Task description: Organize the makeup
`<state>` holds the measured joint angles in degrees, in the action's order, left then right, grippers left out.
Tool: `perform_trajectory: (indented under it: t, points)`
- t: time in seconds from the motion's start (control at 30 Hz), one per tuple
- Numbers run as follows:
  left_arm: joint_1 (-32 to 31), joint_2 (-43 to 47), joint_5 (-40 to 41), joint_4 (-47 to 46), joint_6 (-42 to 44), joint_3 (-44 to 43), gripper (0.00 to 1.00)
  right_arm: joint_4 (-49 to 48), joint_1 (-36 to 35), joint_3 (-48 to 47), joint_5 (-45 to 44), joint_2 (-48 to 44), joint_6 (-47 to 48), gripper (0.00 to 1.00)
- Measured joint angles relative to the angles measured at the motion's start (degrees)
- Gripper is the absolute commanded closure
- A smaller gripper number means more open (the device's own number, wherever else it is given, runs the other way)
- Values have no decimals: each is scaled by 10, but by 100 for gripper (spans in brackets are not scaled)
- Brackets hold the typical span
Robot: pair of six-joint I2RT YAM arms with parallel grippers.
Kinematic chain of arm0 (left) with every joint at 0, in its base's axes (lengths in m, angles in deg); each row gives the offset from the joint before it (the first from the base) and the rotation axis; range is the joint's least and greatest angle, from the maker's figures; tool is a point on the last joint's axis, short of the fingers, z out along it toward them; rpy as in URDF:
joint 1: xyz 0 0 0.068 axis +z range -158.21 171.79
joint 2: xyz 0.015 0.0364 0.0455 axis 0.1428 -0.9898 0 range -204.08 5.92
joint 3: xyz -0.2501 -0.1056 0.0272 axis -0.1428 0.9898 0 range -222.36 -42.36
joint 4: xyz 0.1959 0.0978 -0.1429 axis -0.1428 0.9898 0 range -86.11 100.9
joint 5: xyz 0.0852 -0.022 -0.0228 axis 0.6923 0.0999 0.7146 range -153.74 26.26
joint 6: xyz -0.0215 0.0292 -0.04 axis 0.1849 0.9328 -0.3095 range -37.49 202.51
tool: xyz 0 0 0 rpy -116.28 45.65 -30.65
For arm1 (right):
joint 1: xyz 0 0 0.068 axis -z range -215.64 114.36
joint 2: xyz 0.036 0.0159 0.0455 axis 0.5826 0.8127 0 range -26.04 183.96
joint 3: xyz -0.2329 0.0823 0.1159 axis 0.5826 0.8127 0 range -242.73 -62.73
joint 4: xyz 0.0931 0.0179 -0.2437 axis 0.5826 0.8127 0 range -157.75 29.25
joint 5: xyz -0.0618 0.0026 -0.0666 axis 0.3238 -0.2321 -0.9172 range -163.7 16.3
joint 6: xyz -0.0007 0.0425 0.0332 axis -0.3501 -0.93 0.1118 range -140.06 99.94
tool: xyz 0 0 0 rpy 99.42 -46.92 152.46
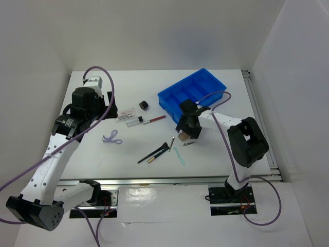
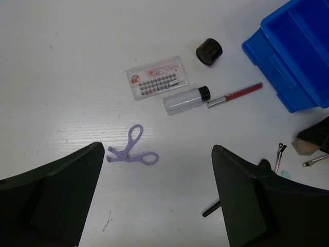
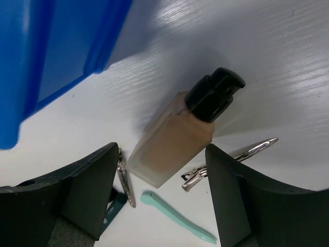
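A beige black-capped bottle (image 3: 175, 144) (image 1: 183, 137) lies tilted on the table just in front of the blue tray. My right gripper (image 3: 160, 154) (image 1: 186, 134) is low over it and open, one finger on each side with a gap showing. A teal tool (image 3: 177, 216) (image 1: 179, 157) lies just below the bottle. My left gripper (image 2: 158, 154) (image 1: 100, 116) hangs wide open and empty above the lilac scissors (image 2: 132, 152) (image 1: 112, 138). Beyond them lie a white red-printed card (image 2: 157, 77), a clear tube (image 2: 185, 100), a black pot (image 2: 209, 51) and a red pencil (image 2: 236, 93). Black brushes (image 1: 154, 153) lie mid-table.
The big blue divided tray (image 1: 193, 91) (image 2: 293, 56) (image 3: 46, 51) stands at the back right, right behind the right gripper. Two metal hair clips (image 3: 231, 159) (image 3: 123, 180) lie on either side of the bottle. White walls close in the table on the left, back and right.
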<state>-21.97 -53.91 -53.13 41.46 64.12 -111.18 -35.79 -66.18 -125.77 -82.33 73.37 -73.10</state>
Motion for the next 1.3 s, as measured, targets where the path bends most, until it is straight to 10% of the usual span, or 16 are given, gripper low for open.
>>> perform_trajectory:
  t: [0.67,1.3]
  points:
    - [0,-19,-3,7,-4,-12,0,6,-2,-3,-35,22,-12,62]
    - [-6,-101,-73,-1,-30,-23,0,56,150,-188,-76,-89,154,64]
